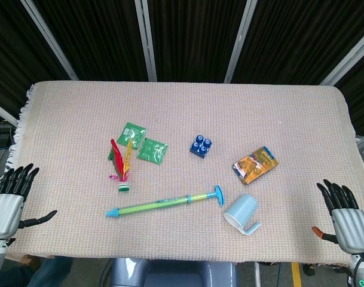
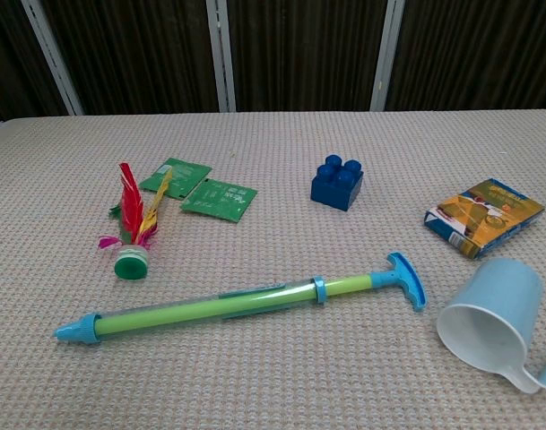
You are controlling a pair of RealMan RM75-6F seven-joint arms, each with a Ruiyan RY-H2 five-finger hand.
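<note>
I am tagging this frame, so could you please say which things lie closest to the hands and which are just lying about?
Nearest the hands: left hand, open, nearest the green water squirter; right hand, open, nearest the tipped cup.
Lying about: feather shuttlecock, green packets, blue brick, orange box.

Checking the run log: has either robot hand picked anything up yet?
Nothing looks done. Left robot hand and right robot hand sit open at the table's near corners, holding nothing. The water pump toy, light-blue cup, blue block, snack box, shuttlecock and green packets all lie untouched.
</note>
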